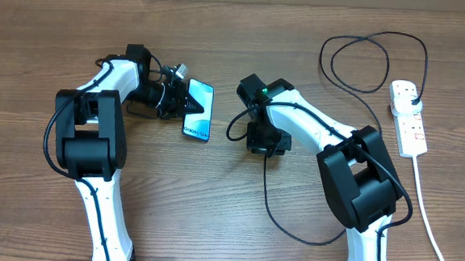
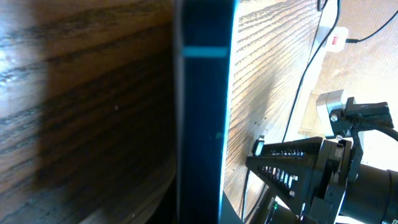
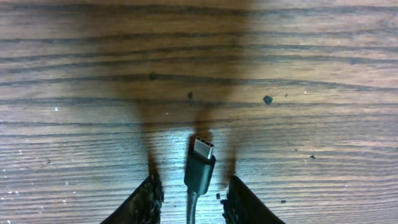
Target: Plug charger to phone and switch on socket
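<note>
The charger's connector (image 3: 200,163) is lying on the table (image 3: 311,74) between the fingers (image 3: 149,198) of the right gripper (image 3: 193,183), its tip pointing forward from the tool. The jaws are closing but still apart, with a gap on either side of the connector, so nothing is being gripped. Behind this gripper, the charger (image 1: 266,189) is being trailed across the table in a long loop. Its plug (image 1: 413,98) is seated in the socket (image 1: 409,119), which is lying well apart from the tool, beyond its own arm.

The left gripper (image 1: 187,103) is being held fully closed. One of its fingers is lying over the near edge of the phone (image 1: 199,111), which is being held up off the table, screen up, directly in front of the tool. In the left wrist view the phone's edge is filling the space just ahead. The phone is being clamped. The phone is between the two grippers, nearer the left one.
</note>
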Robot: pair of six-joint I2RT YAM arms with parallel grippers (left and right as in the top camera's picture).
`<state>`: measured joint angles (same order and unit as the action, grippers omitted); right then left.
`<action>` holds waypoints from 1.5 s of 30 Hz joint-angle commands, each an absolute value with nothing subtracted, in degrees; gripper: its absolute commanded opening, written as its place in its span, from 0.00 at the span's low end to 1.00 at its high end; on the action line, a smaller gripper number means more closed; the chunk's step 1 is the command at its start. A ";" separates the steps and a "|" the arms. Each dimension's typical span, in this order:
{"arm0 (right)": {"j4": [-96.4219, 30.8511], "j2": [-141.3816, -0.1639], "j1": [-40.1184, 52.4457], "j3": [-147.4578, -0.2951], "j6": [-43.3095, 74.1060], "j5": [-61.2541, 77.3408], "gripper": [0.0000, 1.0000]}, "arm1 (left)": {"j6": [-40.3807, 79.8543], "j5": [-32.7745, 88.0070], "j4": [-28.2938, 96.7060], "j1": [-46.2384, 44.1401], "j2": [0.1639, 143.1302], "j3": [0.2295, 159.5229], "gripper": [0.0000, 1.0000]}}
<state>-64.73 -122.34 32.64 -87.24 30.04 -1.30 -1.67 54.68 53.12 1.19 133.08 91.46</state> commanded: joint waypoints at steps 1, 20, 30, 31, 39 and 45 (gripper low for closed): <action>-64.38 -124.31 32.34 -84.68 30.70 -2.20 0.27 | -0.25 47.57 54.15 0.64 133.93 90.06 0.04; -62.39 -124.31 32.45 -84.68 30.65 -2.20 0.09 | -0.25 47.57 54.13 0.64 133.93 90.06 0.04; -61.84 -124.31 32.45 -84.68 30.52 -2.20 0.04 | -0.25 47.40 54.11 0.67 133.93 90.06 0.04; -61.87 -124.31 32.45 -84.68 29.85 -2.20 0.04 | -0.25 47.40 54.13 0.67 133.93 90.06 0.04; -61.95 -124.31 32.38 -84.71 29.80 -2.20 0.04 | -0.25 47.40 54.08 0.67 133.93 90.06 0.04; -61.95 -124.31 32.38 -84.71 29.80 -2.17 0.04 | -0.25 47.42 54.02 0.64 133.93 90.06 0.04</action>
<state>-62.61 -122.13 32.71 -86.87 29.95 0.86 -1.67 54.65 53.12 1.19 133.08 91.46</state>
